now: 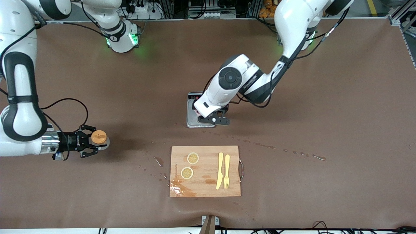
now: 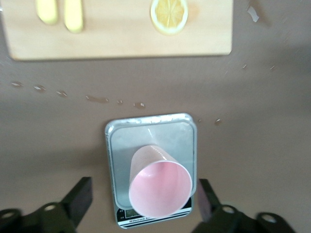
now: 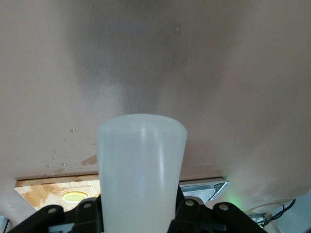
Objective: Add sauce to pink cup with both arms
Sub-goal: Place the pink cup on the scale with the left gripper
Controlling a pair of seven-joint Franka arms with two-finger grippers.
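Pink cup [image 2: 159, 187] upright on grey scale [image 2: 121, 141], scale sits mid worktop [image 1: 325, 113], farther from front camera than cutting board [image 1: 204, 185]. Left gripper [image 2: 146, 206] right over scale, jaws spread wide either side of cup, not touching it. Right gripper [image 1: 94, 142] hangs toward right arm's end of worktop, well apart from scale, jaws pinching sauce bottle [image 3: 141, 165], orange cap [image 1: 98, 136] up. Board carries two lemon slices [image 1: 193, 158], plus yellow knife [image 1: 220, 170] and fork [image 1: 227, 170]. Droplets on worktop between board and scale.
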